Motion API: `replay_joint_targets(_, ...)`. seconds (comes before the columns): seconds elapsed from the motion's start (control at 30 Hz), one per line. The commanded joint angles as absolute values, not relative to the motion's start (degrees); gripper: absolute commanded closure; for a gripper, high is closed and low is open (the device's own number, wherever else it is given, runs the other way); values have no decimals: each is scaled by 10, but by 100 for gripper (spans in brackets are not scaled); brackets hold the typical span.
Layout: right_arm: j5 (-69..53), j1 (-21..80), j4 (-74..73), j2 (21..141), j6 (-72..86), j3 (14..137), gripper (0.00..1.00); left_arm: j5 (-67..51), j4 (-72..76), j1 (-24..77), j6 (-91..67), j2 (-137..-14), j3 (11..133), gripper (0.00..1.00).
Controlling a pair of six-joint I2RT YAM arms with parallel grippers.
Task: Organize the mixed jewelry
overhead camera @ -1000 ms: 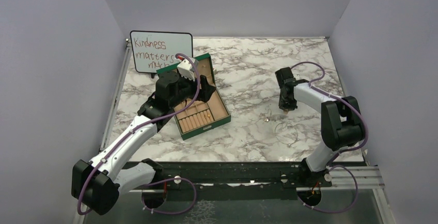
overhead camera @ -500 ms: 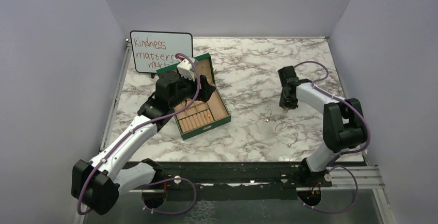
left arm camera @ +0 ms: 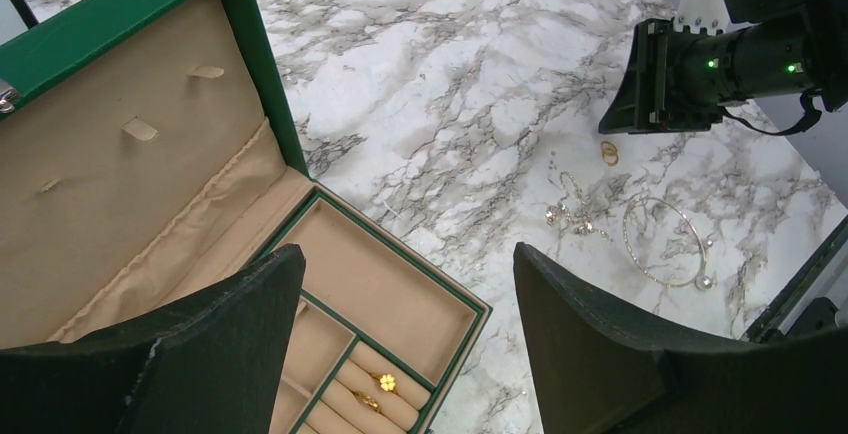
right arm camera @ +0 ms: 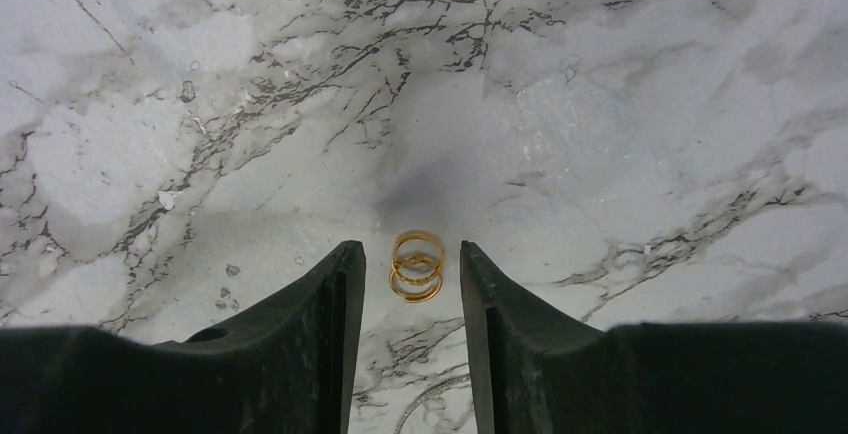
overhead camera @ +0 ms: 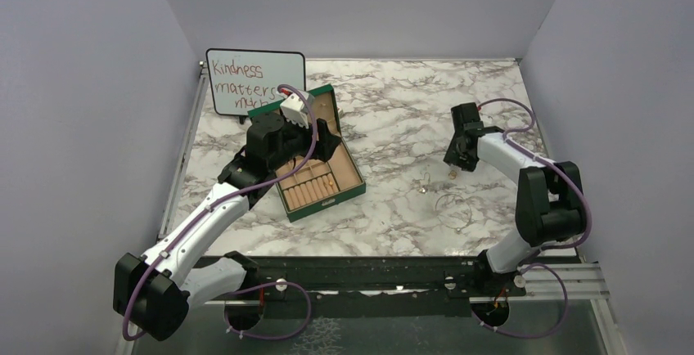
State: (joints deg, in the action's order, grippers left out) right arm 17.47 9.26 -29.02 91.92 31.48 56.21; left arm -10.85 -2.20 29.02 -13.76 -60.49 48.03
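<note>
A doubled gold ring [right arm camera: 417, 265] lies on the marble between the fingertips of my right gripper [right arm camera: 412, 256], which is open with a narrow gap and does not touch it. In the top view that gripper [overhead camera: 454, 165] is low over the ring [overhead camera: 452, 174]. Little silver bits [overhead camera: 424, 185] and a thin silver wire loop [overhead camera: 454, 208] lie just nearer. My left gripper [left arm camera: 405, 254] is open and empty above the open green box [left arm camera: 480, 306]. Two gold rings [left arm camera: 387, 382] sit in the box's ring rolls. The left wrist view also shows the table ring [left arm camera: 609, 152], silver bits [left arm camera: 572, 216] and loop [left arm camera: 665, 244].
The green box [overhead camera: 353, 187] stands left of centre with its lid [left arm camera: 120, 144] raised toward the back. A whiteboard [overhead camera: 255, 81] with writing stands at the back left. Grey walls close in the table on three sides.
My right gripper has shifted a little to the right and back, and the gold ring now shows on the marble at its tips. The left arm has not moved.
</note>
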Motion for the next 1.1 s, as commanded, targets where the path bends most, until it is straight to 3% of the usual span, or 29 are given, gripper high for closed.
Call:
replay_joint_targets(0.0, 138, 84, -269, 934, 337, 546, 54, -94, -2, 294, -129, -599, 479, 23)
replay_joint_targets(0.23, 125, 81, -270, 951, 345, 540, 54, -93, -2, 294, -128, -600, 479, 23)
replay_joint_targets(0.8, 129, 76, -266, 948, 350, 532, 72, -91, -2, 295, -128, -600, 479, 23)
replay_joint_targets(1.07, 130, 76, -274, 925, 343, 542, 72, -91, -2, 296, -129, -600, 479, 23)
